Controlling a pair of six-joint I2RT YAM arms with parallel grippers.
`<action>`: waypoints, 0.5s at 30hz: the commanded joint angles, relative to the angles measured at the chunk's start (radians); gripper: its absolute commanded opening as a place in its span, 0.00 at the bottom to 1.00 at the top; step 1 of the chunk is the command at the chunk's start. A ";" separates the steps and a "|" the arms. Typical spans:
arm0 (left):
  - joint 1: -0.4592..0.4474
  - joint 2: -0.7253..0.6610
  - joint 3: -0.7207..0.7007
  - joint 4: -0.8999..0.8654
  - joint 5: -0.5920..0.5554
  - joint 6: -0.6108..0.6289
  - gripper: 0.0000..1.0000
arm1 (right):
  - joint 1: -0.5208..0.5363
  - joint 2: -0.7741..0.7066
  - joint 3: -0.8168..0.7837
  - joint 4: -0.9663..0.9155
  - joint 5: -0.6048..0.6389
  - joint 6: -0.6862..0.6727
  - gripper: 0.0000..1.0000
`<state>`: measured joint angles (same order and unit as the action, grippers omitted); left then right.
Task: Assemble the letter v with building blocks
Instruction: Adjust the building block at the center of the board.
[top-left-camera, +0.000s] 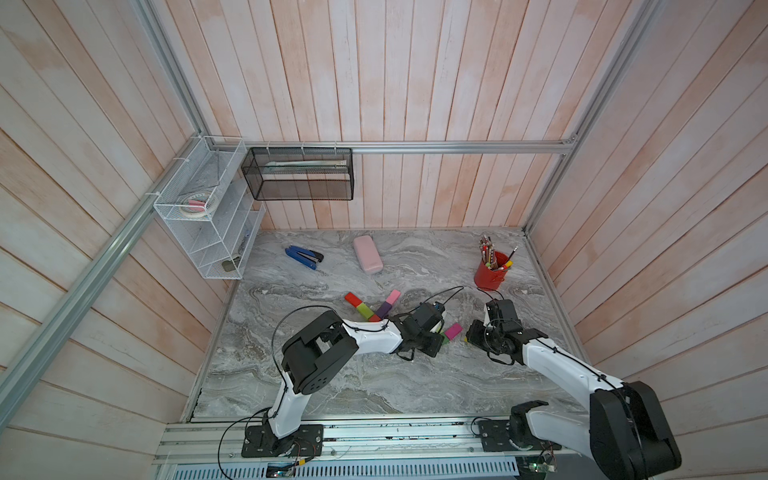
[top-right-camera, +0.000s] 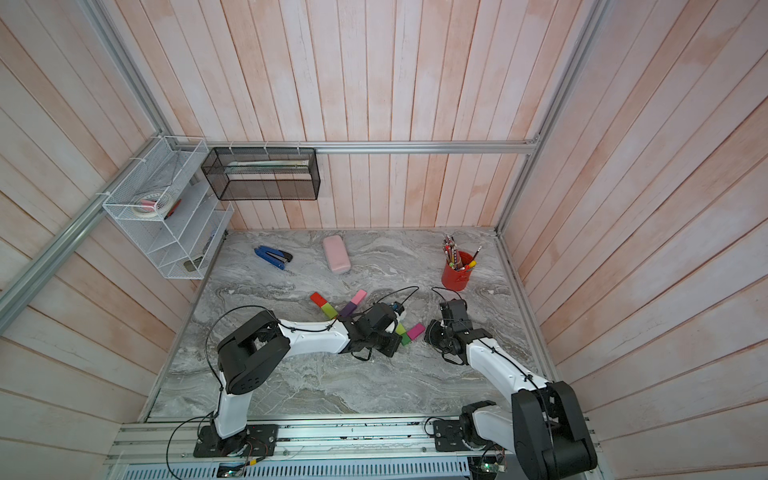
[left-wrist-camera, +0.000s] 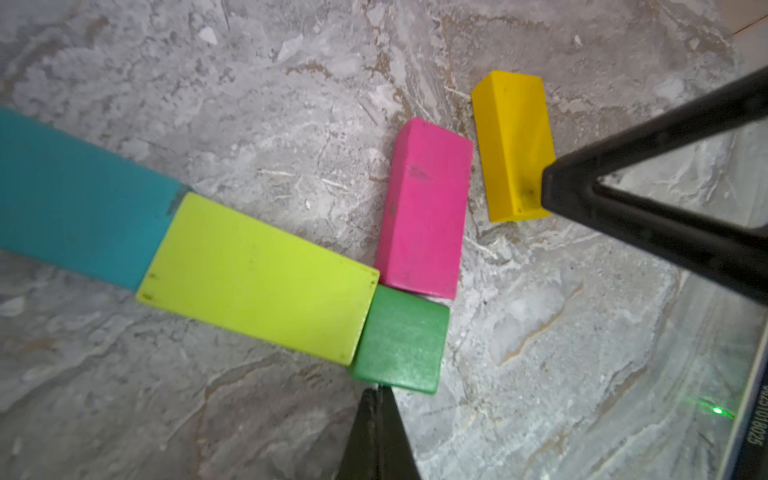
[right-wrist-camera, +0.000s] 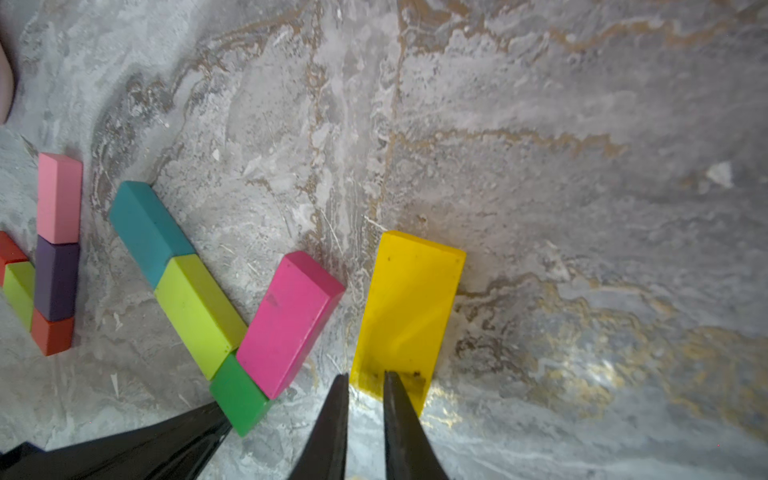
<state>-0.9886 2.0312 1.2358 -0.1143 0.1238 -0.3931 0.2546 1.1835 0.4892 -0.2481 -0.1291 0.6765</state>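
Note:
A first V of red (right-wrist-camera: 8, 249), lime (right-wrist-camera: 18, 291), pink (right-wrist-camera: 59, 197) and purple (right-wrist-camera: 56, 280) blocks meets at a red cube (right-wrist-camera: 53, 334). Beside it, teal (right-wrist-camera: 147, 228) and lime (right-wrist-camera: 199, 311) blocks run in line to a green cube (right-wrist-camera: 239, 395). A magenta block (right-wrist-camera: 289, 324) leans away from that cube. My left gripper (left-wrist-camera: 379, 392) is shut and empty, its tip against the green cube (left-wrist-camera: 403, 340). My right gripper (right-wrist-camera: 365, 376) stands narrowly open at the near end of the loose yellow block (right-wrist-camera: 409, 307), one fingertip (left-wrist-camera: 548, 187) touching it.
At the back of the marble table lie a blue and black stapler (top-left-camera: 304, 257) and a pale pink case (top-left-camera: 368, 254). A red pencil cup (top-left-camera: 491, 272) stands at the back right. A white wire rack (top-left-camera: 208, 216) and a black mesh basket (top-left-camera: 299, 174) hang on the walls.

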 joint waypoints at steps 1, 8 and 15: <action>0.008 0.047 -0.004 -0.073 -0.038 -0.008 0.00 | 0.008 -0.008 -0.004 -0.012 -0.018 0.012 0.19; 0.008 0.043 -0.007 -0.072 -0.044 -0.013 0.00 | 0.028 0.017 -0.009 0.015 -0.031 0.018 0.19; 0.008 0.018 -0.031 -0.062 -0.069 -0.025 0.00 | 0.060 0.033 -0.008 0.039 -0.035 0.031 0.19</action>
<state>-0.9886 2.0342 1.2396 -0.1143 0.1143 -0.4057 0.3027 1.2053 0.4877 -0.2237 -0.1562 0.6914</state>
